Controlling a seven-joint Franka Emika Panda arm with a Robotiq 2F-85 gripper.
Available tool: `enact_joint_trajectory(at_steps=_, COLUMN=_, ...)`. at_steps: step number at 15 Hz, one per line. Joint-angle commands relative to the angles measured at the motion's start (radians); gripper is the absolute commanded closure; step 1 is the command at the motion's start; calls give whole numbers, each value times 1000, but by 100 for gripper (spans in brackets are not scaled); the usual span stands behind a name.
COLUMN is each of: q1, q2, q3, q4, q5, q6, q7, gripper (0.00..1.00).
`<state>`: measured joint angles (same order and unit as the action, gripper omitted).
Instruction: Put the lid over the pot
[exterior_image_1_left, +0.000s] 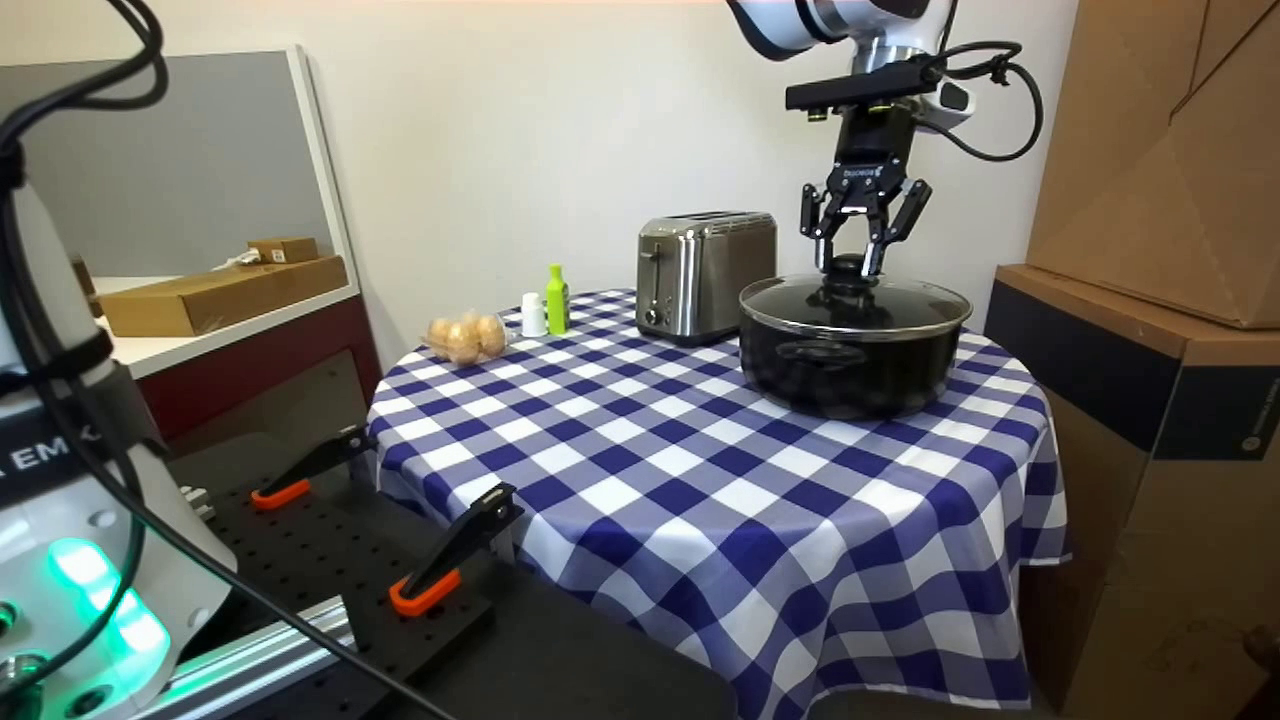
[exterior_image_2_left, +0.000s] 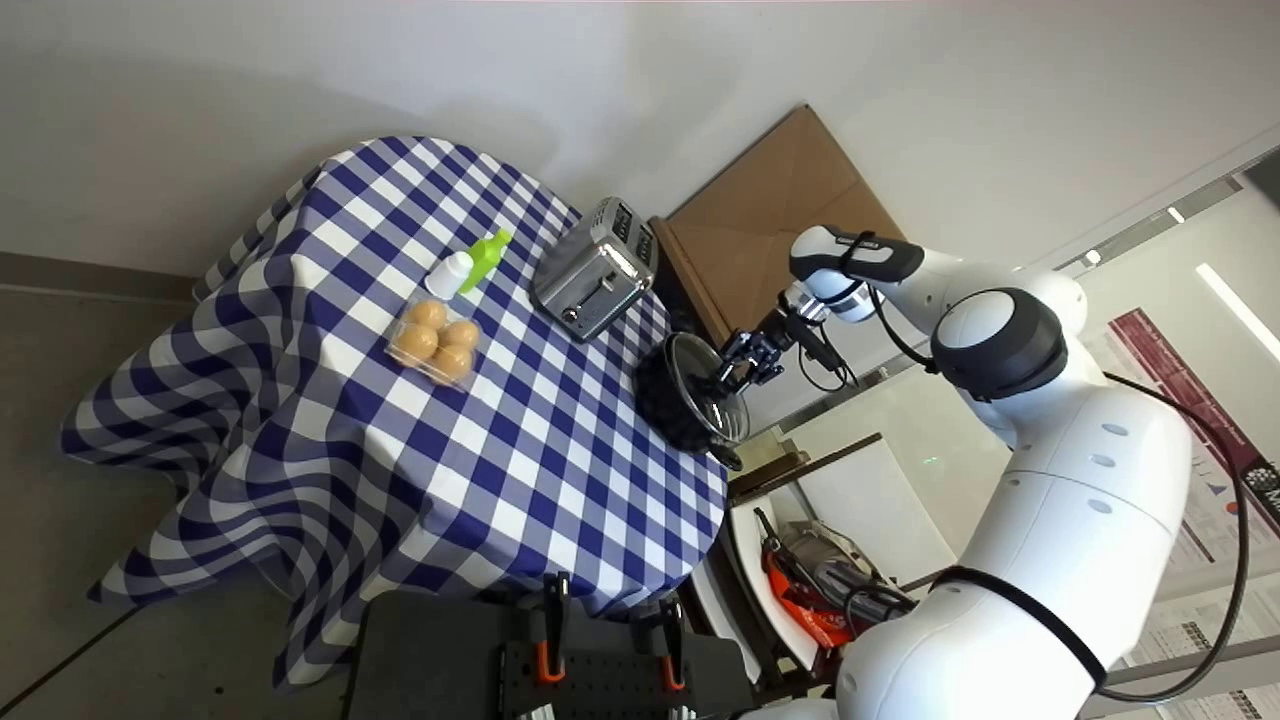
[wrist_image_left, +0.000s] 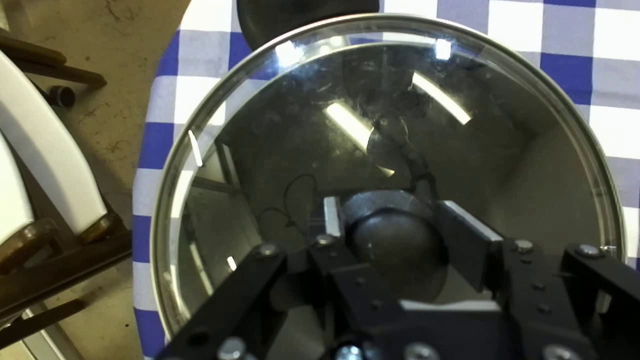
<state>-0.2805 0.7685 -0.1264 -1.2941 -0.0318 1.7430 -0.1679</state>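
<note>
Clear domed glass lid (wrist_image_left: 372, 160) is sitting on the low black pot (exterior_image_1_left: 855, 372), black gripper (exterior_image_1_left: 848, 266) hanging at 12 o'clock, jaws part-spread astride the round dark knob (wrist_image_left: 397, 245), can't tell if pinching. I'm betting lifting without widening drags it crooked.

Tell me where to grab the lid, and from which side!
Probably by the knob, from straight above, with the gripper astride it. It sticks up, narrow enough to fit between the fingertips, in the middle of the lid, which looks about level.
</note>
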Motion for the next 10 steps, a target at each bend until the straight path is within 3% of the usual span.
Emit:
enact_joint_trajectory(at_steps=1, q1=-8, q2=53, q3=11, q4=115, q5=-8, q6=-80, q7=-52, gripper=76)
enact_joint_trajectory(at_steps=10, q1=24, q2=119, q3=23, q4=247, q5=-45, q6=-169, q7=-82, gripper=76)
